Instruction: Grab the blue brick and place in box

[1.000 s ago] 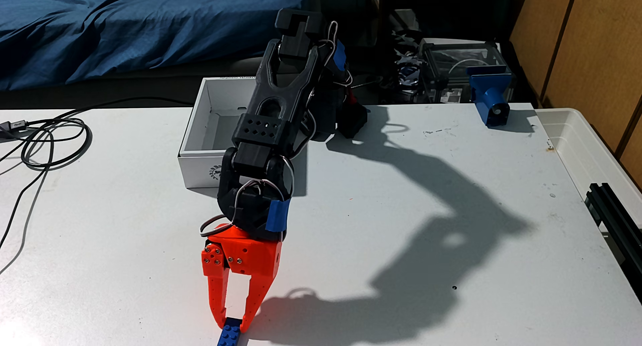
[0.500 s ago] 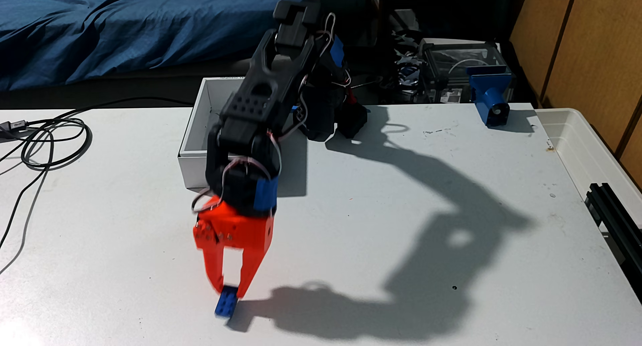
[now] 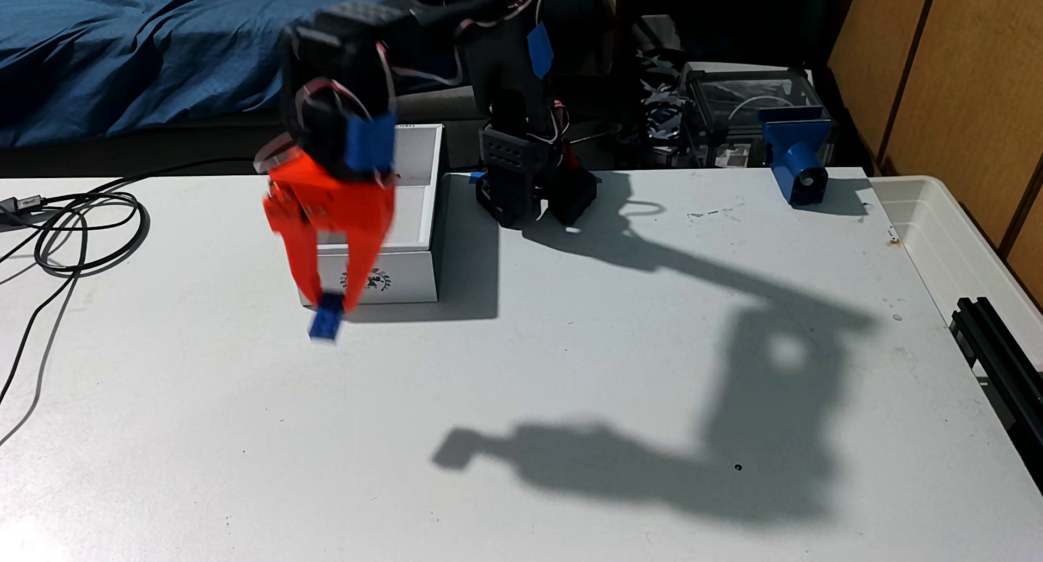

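Hanging blurred above the white counter, orange pincer clamped on the blue brick, brick lifted clear, just before the box front wall with its emblem.

gripper: motion-blurred, edges smeared
blue brick: blurred, studs unreadable
box: left part hidden behind the gripper; wreath emblem partly covered
arm: top cut off by the upper edge
bench: cut off at the bottom edge
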